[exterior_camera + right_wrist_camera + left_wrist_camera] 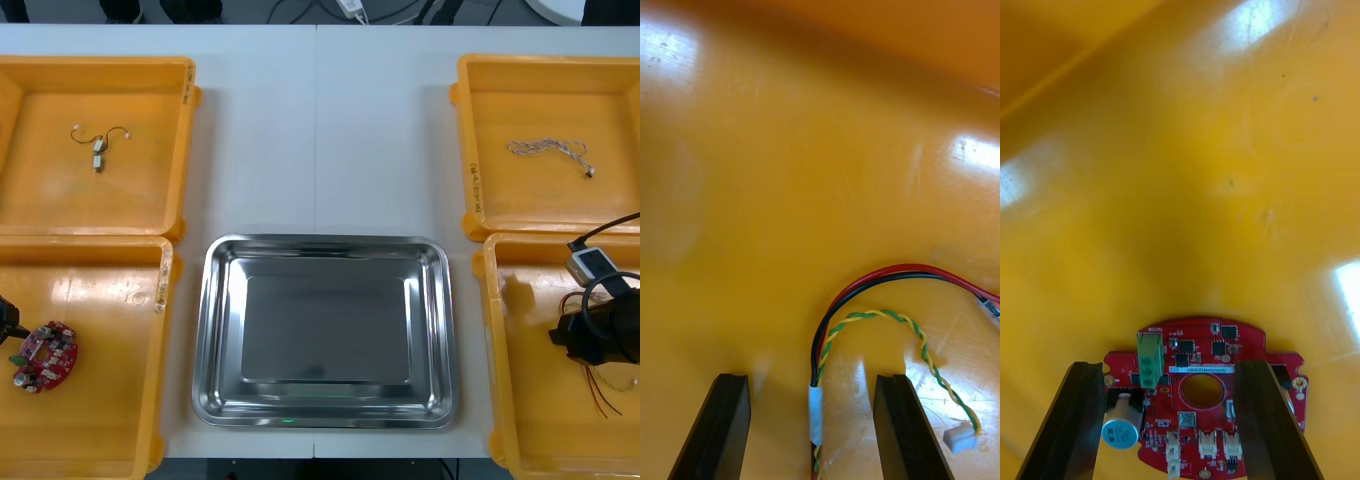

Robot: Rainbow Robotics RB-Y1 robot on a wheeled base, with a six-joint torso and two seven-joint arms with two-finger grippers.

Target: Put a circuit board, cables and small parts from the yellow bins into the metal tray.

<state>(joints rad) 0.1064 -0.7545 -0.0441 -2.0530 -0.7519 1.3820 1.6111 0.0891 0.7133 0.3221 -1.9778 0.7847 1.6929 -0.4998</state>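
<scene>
A round red circuit board (45, 356) lies in the near left yellow bin (100, 420). My left gripper (8, 320) is at that bin's left edge, right beside the board. In the left wrist view the gripper (1171, 373) is open, its fingers (1075, 420) straddling the board (1202, 397). My right gripper (590, 340) hangs low in the near right yellow bin (530, 400). It is open (812, 382) around a bundle of red, black and twisted yellow-green cables (865, 300). The metal tray (214, 330) sits bare and shiny between the bins.
The far left yellow bin (40, 200) holds a small metal part on a thin wire (98, 148). A light twisted cable (548, 150) lies in the far right yellow bin (520, 210). A white connector (961, 437) lies just outside my right finger.
</scene>
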